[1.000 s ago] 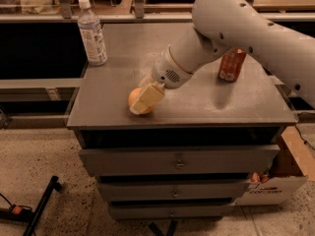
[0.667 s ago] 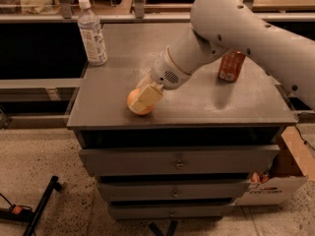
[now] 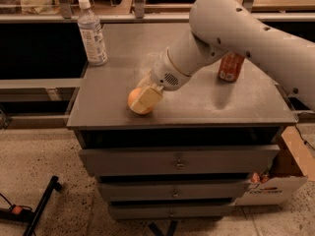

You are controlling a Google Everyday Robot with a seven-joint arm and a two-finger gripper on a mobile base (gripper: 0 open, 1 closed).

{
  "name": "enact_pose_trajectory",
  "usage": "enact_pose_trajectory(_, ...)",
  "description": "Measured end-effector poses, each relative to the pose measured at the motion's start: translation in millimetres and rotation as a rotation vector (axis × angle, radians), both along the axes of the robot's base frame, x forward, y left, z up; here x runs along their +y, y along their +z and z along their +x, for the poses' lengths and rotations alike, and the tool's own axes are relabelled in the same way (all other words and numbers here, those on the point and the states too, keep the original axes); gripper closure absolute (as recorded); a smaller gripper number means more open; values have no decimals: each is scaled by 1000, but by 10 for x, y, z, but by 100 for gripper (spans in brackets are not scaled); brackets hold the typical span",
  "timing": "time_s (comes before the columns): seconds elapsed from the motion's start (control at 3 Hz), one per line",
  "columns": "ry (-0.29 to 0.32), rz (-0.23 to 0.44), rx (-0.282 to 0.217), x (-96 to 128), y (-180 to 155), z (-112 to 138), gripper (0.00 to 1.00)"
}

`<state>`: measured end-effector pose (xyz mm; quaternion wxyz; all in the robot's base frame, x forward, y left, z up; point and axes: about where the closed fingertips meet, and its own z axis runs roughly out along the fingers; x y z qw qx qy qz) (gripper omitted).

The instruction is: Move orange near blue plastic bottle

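Observation:
The orange (image 3: pixel 133 99) sits near the front left edge of the grey cabinet top (image 3: pixel 211 104). My gripper (image 3: pixel 142 99) reaches down from the right and is closed around it, with one pale finger (image 3: pixel 149 97) covering its right side. The blue plastic bottle (image 3: pixel 92 32), clear with a white cap and a pale label, stands upright at the back left corner. It is well apart from the orange, further back and to the left.
A red-orange soda can (image 3: pixel 231 67) stands at the right, partly behind my arm. The cabinet has drawers (image 3: pixel 178 160) below. A cardboard box (image 3: pixel 285 173) sits on the floor at the right and a black stand (image 3: pixel 40 205) at the left.
My gripper and the orange are still in about the same place at the front of the cabinet top. The bottle and the can have not moved.

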<state>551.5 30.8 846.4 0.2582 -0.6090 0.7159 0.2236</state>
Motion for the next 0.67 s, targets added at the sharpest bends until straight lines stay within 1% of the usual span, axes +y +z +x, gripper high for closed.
enact_pose_trajectory(0.33,-26,7,-52,-123,204,81,90)
enact_pose_trajectory(0.67,-37,33,-121,-90,489,281,100)
